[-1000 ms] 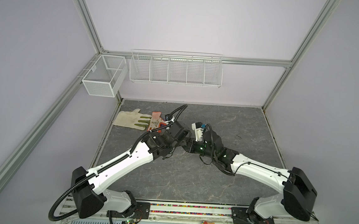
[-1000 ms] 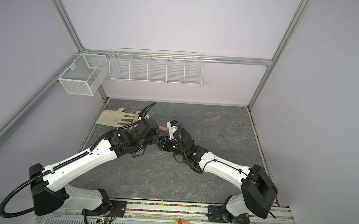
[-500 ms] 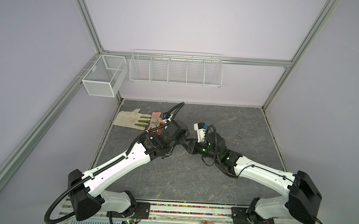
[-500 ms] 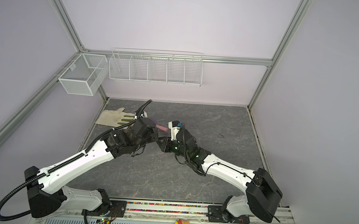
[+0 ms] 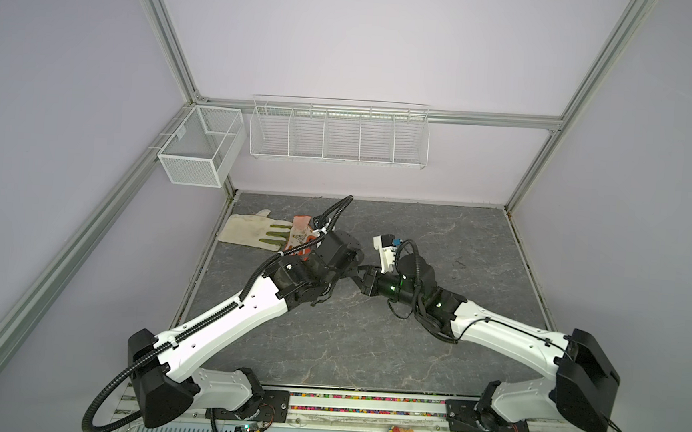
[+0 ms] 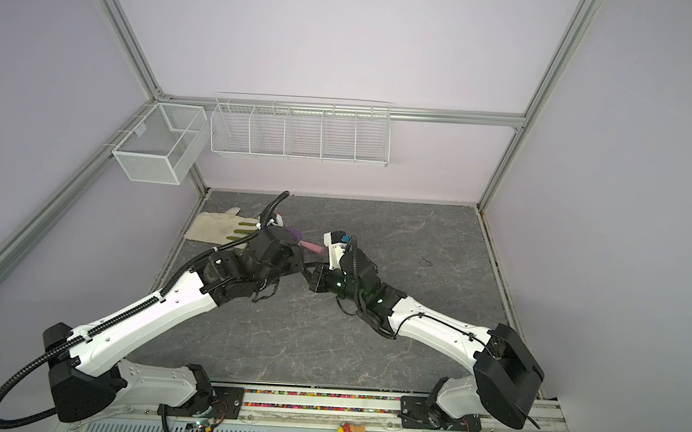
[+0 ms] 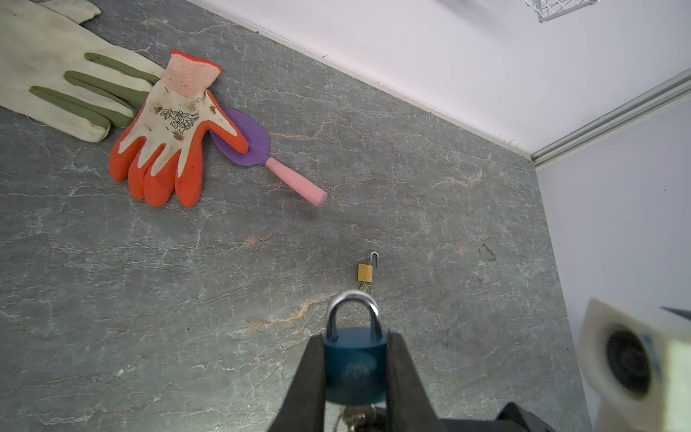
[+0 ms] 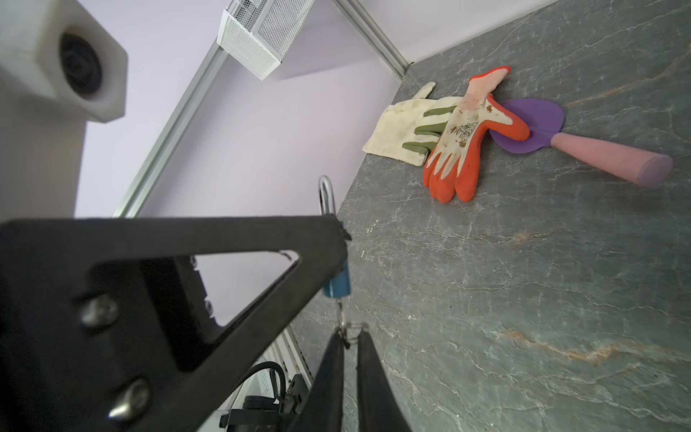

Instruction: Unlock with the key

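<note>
Two pincers meet above the table (image 5: 368, 343): my left pincer (image 7: 355, 336) clamps the blue padlock (image 7: 355, 362) in the air, and my right pincer (image 8: 349, 336) has just narrowed onto the key (image 7: 353, 417) at its keyhole, so I think turning can begin.

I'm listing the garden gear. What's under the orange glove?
The purple blade of a trowel lies partly under the orange glove, pink handle sticking out. The glove also overlaps the white glove's green fingertips. Anything else beneath is covered.
</note>
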